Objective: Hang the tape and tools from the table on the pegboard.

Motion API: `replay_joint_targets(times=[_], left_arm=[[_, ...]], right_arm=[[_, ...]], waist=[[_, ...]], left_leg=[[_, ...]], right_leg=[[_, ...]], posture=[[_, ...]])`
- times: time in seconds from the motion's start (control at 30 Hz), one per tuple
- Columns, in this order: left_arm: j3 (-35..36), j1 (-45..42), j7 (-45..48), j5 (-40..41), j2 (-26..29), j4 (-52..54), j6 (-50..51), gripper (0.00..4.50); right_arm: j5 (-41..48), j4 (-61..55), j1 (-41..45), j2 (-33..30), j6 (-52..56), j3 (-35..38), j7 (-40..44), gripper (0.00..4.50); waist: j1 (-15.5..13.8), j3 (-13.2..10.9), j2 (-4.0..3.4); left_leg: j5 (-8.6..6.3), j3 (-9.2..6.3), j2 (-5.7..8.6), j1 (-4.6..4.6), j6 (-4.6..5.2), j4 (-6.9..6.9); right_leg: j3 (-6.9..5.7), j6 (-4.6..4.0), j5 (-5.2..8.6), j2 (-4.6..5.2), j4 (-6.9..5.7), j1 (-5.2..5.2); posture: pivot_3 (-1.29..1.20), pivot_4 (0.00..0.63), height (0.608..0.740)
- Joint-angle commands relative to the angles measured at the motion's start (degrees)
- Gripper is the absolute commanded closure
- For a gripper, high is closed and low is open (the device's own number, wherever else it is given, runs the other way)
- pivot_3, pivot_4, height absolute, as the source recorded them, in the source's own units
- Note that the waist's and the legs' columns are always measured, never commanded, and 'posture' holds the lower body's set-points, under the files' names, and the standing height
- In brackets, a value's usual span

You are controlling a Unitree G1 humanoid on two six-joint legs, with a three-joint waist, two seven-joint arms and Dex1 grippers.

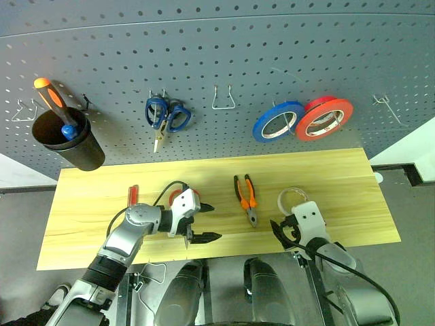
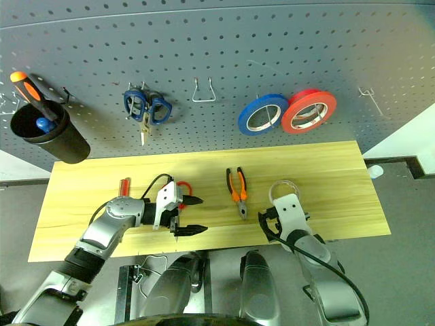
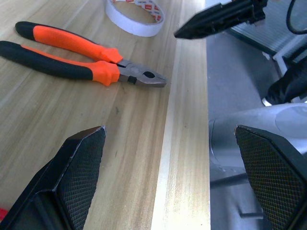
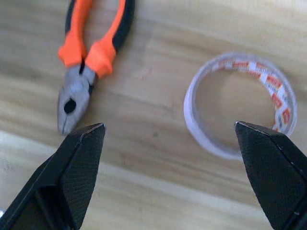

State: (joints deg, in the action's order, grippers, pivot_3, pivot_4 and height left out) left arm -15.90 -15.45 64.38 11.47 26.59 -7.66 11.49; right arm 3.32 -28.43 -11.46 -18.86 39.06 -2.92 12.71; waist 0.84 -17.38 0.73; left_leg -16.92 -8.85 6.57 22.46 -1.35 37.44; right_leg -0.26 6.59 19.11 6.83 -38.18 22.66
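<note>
On the pale wood table point(image 1: 95, 204) lie the orange-and-black pliers point(image 1: 246, 197), the small white tape point(image 1: 292, 198) and a slim red-handled screwdriver point(image 1: 133, 195). A red scissors handle point(image 2: 183, 185) peeks out behind my left gripper point(image 1: 209, 222), which hovers open over the table's front part, pointing right toward the pliers. My right gripper point(image 4: 168, 125) is open above the front edge, with the pliers' nose point(image 4: 69, 105) off one finger and the tape point(image 4: 240, 108) before the other. The dark grey pegboard point(image 1: 224, 47) stands behind the table.
On the pegboard hang blue-handled scissors point(image 1: 166, 115), a blue tape roll point(image 1: 279, 121), a red tape roll point(image 1: 324, 117) and a black cup point(image 1: 68, 142) holding an orange-and-black screwdriver point(image 1: 51, 98). A bare wire hook point(image 1: 223, 98) sits mid-board, with others at the far left and right.
</note>
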Motion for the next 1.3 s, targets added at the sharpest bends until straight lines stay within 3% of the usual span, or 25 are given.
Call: replay_joint_targets(times=[0.03, 0.3, 0.63, 0.9, 1.3], left_arm=[[1.41, 0.41, -0.40, 0.88, 0.33, 1.99, -0.58, 0.02], [5.67, -3.21, -1.53, 5.63, 0.06, 8.25, 3.06, 0.02], [4.61, -1.88, -0.64, 4.63, 1.40, 9.37, 2.80, 0.02], [4.18, -0.89, -0.50, 4.57, 1.77, 9.98, 3.00, 0.02], [5.38, 0.19, 0.53, 5.62, 4.25, 10.49, 3.07, 0.02]], right_arm=[[0.15, -0.29, 1.38, 0.96, -1.07, 0.07, -0.18, 0.00], [-1.75, 6.60, 7.65, 1.37, -2.76, -1.97, -0.43, 0.00], [-2.26, 8.91, 9.72, 1.43, -3.02, -1.75, -0.24, 0.00], [-1.91, 10.93, 10.54, 1.50, 5.41, -3.49, 0.74, 0.00], [-3.66, 18.48, 15.40, 3.52, 5.32, -4.54, -1.29, 0.00]], waist=[[0.01, 0.00, 0.00], [-0.13, -0.04, 0.02], [-0.09, -0.05, 0.03], [-0.09, -0.05, 0.03], [-0.15, 0.10, 0.03]], left_leg=[[0.00, 0.00, 0.00, 0.00, 0.00, 0.00], [0.02, 0.00, 0.00, 0.03, -0.03, -0.01], [0.02, 0.13, -0.02, 0.03, -0.04, -0.15], [0.02, 0.13, -0.03, 0.03, -0.04, -0.15], [0.04, 0.14, -0.02, 0.02, -0.08, -0.14]], right_leg=[[0.00, 0.00, 0.00, 0.00, -0.01, 0.00], [0.00, 0.00, 0.00, 0.00, -0.01, 0.03], [0.03, 0.00, 0.00, 0.00, 0.00, 0.13], [0.05, 0.00, 0.00, -0.01, 0.00, 0.13], [0.06, 0.00, -0.01, -0.02, -0.02, 0.17]], posture=[[0.03, 0.354, 0.725], [0.04, 0.354, 0.725], [0.04, 0.349, 0.725], [0.05, 0.338, 0.725], [0.05, 0.260, 0.725]])
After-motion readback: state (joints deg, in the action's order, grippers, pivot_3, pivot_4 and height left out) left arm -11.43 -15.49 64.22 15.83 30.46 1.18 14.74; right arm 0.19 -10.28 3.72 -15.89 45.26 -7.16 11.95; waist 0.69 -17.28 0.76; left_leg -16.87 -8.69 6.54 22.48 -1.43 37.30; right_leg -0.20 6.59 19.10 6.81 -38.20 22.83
